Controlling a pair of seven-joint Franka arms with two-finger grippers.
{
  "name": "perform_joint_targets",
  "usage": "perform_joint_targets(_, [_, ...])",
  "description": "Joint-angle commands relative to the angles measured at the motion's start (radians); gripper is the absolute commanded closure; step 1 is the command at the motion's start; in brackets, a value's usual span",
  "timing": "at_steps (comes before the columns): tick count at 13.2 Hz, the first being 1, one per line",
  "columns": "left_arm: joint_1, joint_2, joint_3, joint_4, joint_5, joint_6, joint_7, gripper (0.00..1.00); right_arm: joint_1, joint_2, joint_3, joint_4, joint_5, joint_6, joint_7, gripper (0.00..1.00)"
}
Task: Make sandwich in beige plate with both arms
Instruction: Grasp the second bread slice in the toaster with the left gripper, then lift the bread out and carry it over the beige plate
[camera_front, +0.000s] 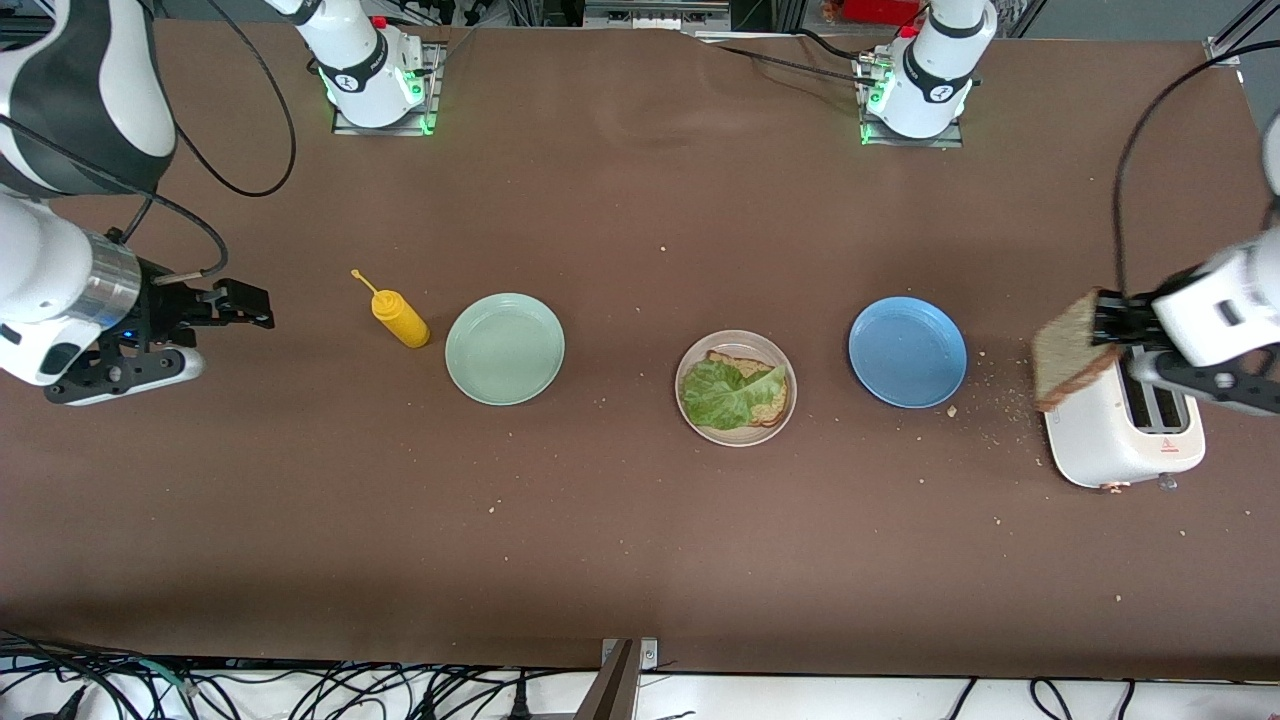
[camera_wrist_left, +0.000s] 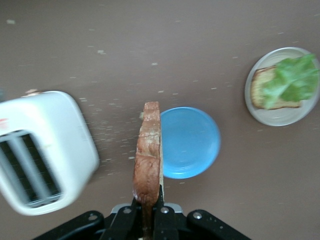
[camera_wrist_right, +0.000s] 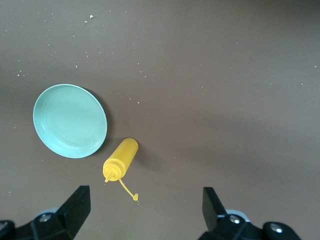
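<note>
Half-built sandwich: on the beige plate (camera_front: 783, 423), at mid-table between the mint-green plate (camera_front: 505, 349) and the blue plate (camera_front: 907, 351), you see the lower bread slice (camera_front: 767, 405) with the lettuce leaf (camera_front: 722, 391) laid over it. The top bread slice (camera_front: 1069, 351) is not yet placed; the left gripper (camera_front: 1108, 320) is clenched on it edge-up, above the white toaster (camera_front: 1115, 440) at the left arm's end. What is left, by this view: carry that slice over and set it on the lettuce. The right gripper (camera_wrist_right: 145, 210) waits with fingers spread, empty, over bare table near the yellow squeeze bottle (camera_front: 400, 318)
</note>
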Motion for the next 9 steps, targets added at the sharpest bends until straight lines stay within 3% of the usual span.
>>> perform_joint_targets(1, [-0.045, 0.059, 0.009, 0.032, -0.143, -0.017, -0.126, 1.00, -0.058, -0.089, 0.077, -0.127, -0.040, 0.049, 0.019, 0.01])
perform_joint_targets(4, [-0.081, 0.126, 0.007, 0.035, -0.374, -0.014, -0.233, 1.00, -0.058, -0.104, 0.073, -0.159, -0.031, 0.083, 0.018, 0.01])
perform_joint_targets(7, [-0.081, 0.226, 0.009, 0.034, -0.653, 0.041, -0.215, 1.00, -0.058, -0.100, 0.073, -0.153, -0.027, 0.079, 0.021, 0.01])
perform_joint_targets(9, [-0.081, 0.304, 0.007, 0.034, -0.746, 0.078, -0.150, 1.00, -0.060, -0.099, 0.070, -0.155, -0.027, 0.079, 0.021, 0.01])
